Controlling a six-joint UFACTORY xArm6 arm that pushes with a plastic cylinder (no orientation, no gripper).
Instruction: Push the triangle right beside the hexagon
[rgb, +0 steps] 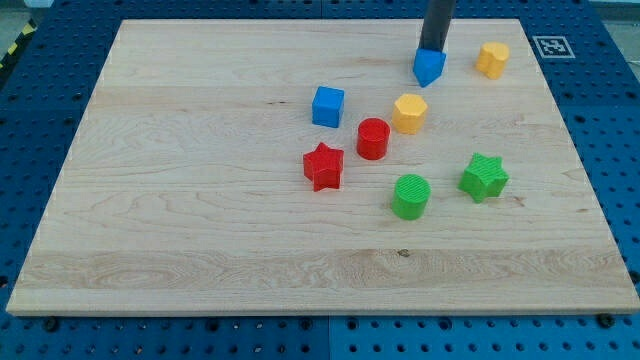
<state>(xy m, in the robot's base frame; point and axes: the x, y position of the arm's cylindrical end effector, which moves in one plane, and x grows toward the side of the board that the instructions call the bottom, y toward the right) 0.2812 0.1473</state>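
The blue triangle (429, 67) lies near the view's top edge, right of centre. My tip (431, 49) is right at the triangle's upper side and appears to touch it. A yellow hexagon (410, 113) lies below the triangle and slightly to its left, about one block width away. A second yellow block (492, 59), whose shape is unclear, lies to the triangle's right.
A blue cube (327, 106), a red cylinder (373, 138) and a red star (323, 166) lie left of and below the hexagon. A green cylinder (411, 196) and a green star (484, 177) lie lower. The wooden board (180, 200) rests on a blue pegboard.
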